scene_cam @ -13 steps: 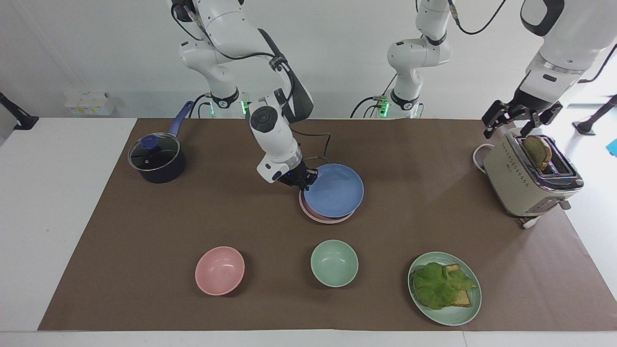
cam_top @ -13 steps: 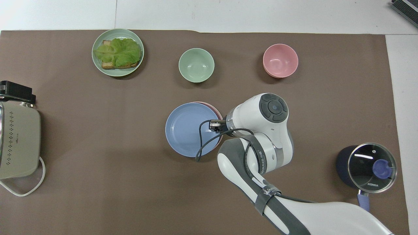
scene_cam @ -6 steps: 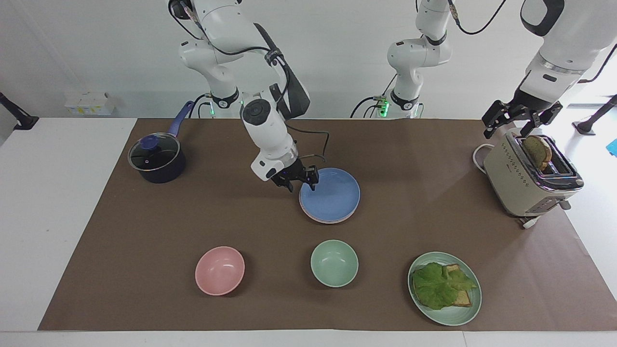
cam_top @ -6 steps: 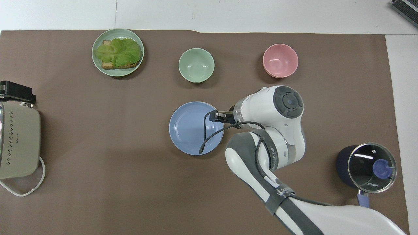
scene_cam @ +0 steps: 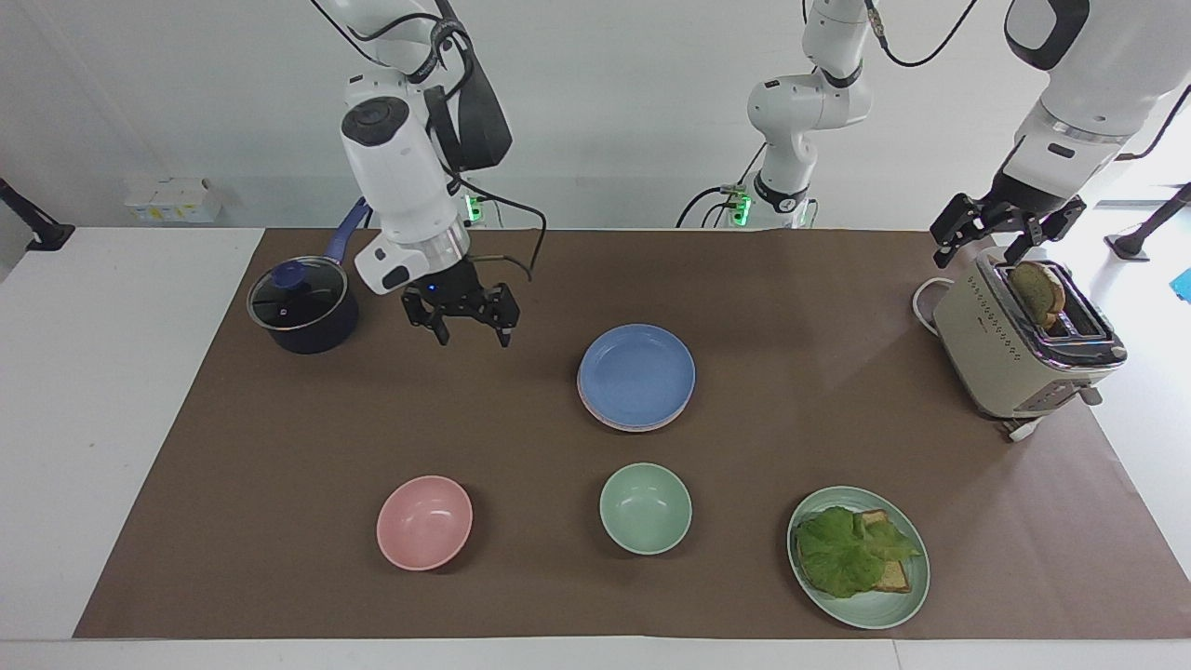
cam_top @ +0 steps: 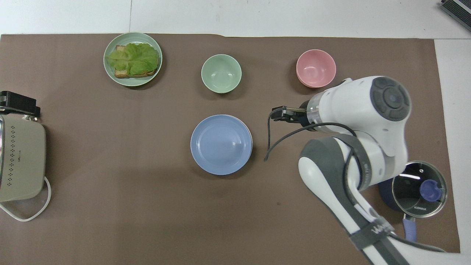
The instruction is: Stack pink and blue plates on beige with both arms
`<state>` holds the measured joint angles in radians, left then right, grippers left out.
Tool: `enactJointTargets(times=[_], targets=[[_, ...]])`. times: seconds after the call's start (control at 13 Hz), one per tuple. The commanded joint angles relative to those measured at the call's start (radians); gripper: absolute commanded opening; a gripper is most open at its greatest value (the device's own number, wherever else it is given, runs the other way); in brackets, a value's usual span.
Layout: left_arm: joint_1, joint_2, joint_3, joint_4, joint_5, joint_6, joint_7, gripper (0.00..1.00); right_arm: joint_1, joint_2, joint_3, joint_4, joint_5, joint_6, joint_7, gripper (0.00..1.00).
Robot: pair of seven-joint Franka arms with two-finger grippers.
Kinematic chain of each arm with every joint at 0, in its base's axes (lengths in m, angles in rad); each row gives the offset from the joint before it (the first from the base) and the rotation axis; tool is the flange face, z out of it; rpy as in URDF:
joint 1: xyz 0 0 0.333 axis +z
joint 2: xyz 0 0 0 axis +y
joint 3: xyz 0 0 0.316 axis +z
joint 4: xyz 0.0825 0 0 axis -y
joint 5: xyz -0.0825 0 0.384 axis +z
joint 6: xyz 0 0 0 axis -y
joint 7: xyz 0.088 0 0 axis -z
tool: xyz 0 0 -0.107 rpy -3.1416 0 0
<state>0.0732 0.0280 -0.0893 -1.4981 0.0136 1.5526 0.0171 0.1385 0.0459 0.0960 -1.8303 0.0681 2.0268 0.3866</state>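
Brown matting covers the surface [scene_cam: 800,307], and we take the blue plate [scene_cam: 636,374] as our landmark: it lies at mid-mat on top of the pink plate [scene_cam: 614,422], whose rim peeks out beneath. We cannot make out the beige plate under them. Our right end effector [scene_cam: 473,328] hangs released, holding nothing, above bare mat beside the blue plate toward the right arm's end. Our left end effector [scene_cam: 1003,233] waits, fingers spread, over the toaster [scene_cam: 1014,349]. We judge the stack finished; retreat well by lifting clear without brushing the blue rim.
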Motion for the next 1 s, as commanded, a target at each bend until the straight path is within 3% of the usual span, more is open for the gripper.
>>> enactJointTargets(times=[0.0, 0.15, 0.46, 0.92], targets=[[0.008, -0.008, -0.004, -0.01, 0.011, -0.003, 0.006, 1.0, -0.059, -0.04, 0.011, 0.043, -0.044, -0.092, -0.008, 1.0], [0.008, -0.008, -0.004, -0.01, 0.011, -0.003, 0.006, 1.0, -0.109, -0.079, 0.011, 0.075, -0.048, -0.167, -0.035, 1.0], [0.008, -0.008, -0.004, -0.01, 0.011, -0.002, 0.006, 1.0, -0.187, -0.075, 0.01, 0.213, -0.082, -0.324, -0.15, 1.0], [0.007, -0.01, -0.004, -0.01, 0.009, -0.002, 0.006, 1.0, -0.192, -0.067, 0.008, 0.324, -0.163, -0.525, -0.198, 1.0]])
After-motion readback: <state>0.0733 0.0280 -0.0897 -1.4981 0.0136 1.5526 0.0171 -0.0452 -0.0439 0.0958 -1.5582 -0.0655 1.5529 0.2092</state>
